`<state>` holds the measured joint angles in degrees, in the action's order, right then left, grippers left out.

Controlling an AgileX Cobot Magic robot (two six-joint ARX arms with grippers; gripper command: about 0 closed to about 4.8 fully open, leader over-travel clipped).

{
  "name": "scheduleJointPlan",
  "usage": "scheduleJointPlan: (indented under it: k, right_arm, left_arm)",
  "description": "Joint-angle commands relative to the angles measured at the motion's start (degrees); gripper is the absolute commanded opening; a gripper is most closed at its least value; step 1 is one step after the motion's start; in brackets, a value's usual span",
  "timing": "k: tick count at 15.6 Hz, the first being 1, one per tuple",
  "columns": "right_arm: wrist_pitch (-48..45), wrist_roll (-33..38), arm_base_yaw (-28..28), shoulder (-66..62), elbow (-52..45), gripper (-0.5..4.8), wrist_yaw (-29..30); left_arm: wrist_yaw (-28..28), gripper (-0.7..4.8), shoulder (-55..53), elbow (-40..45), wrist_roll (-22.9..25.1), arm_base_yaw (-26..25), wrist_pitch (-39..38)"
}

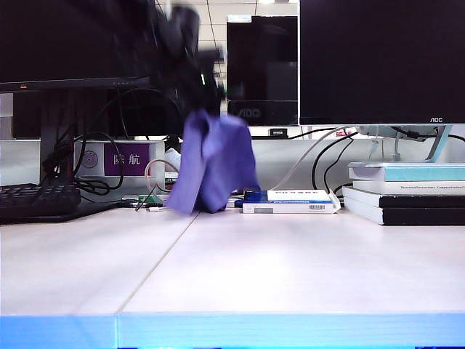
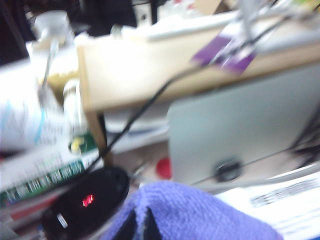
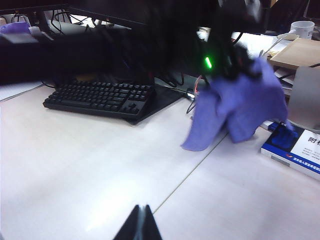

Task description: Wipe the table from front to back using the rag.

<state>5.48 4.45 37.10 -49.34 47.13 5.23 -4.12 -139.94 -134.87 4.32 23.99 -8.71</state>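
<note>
The lavender rag [image 1: 214, 163] hangs bunched from my left gripper [image 1: 207, 107] over the back of the table [image 1: 290, 269], near the seam between its two panels. The blurred left arm rises behind it. Up close, the left fingertips [image 2: 140, 220] are pinched shut into the rag's [image 2: 200, 215] fuzzy cloth. The right wrist view shows the rag [image 3: 240, 107] dangling below the left gripper [image 3: 225, 65], its lower corner close to the table [image 3: 75, 165]; I cannot tell whether it touches. My right gripper [image 3: 141, 209] is shut and empty above the table, out of the exterior view.
A black keyboard [image 1: 36, 200] [image 3: 100, 97] lies at the back left. A blue-and-white flat box [image 1: 290, 201] [image 3: 295, 150] sits just right of the rag, with stacked books [image 1: 407, 193] further right. Monitors [image 1: 378, 58] and cables line the back. A black device with a lit red display is near the rag.
</note>
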Motion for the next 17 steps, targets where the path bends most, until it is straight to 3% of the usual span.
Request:
scheduleJointPlan:
  k: [1,6,7,8,14,17]
  right_arm:
    - [-0.68,-0.22,-0.02,0.15,0.28,-0.01,0.98]
    - [-0.66,-0.22,-0.02,0.11,0.28,-0.01,1.01]
    - [-0.66,-0.22,-0.02,0.11,0.28,-0.01,0.98]
    - [-0.61,-0.22,-0.02,0.04,0.28,-0.01,0.96]
    - [-0.59,-0.20,-0.02,0.00,0.28,-0.01,0.96]
    - [-0.59,-0.15,0.02,-0.02,0.28,-0.01,0.98]
  left_arm:
    - [-1.25,-0.06,-3.74,-0.15,-0.04,0.00,2.29]
    - [-4.26,-0.06,-14.62,-0.15,-0.74,-0.85,8.98]
    - [-4.20,-0.06,-15.45,-0.15,-1.95,-1.53,9.31]
    - [-1.99,-0.06,-17.70,-0.17,-5.73,-2.91,14.62]
    - [0.72,-0.06,-19.37,-0.94,-6.51,-3.30,17.73]
    - [1.14,-0.06,-21.97,-5.29,-8.00,-3.28,17.22]
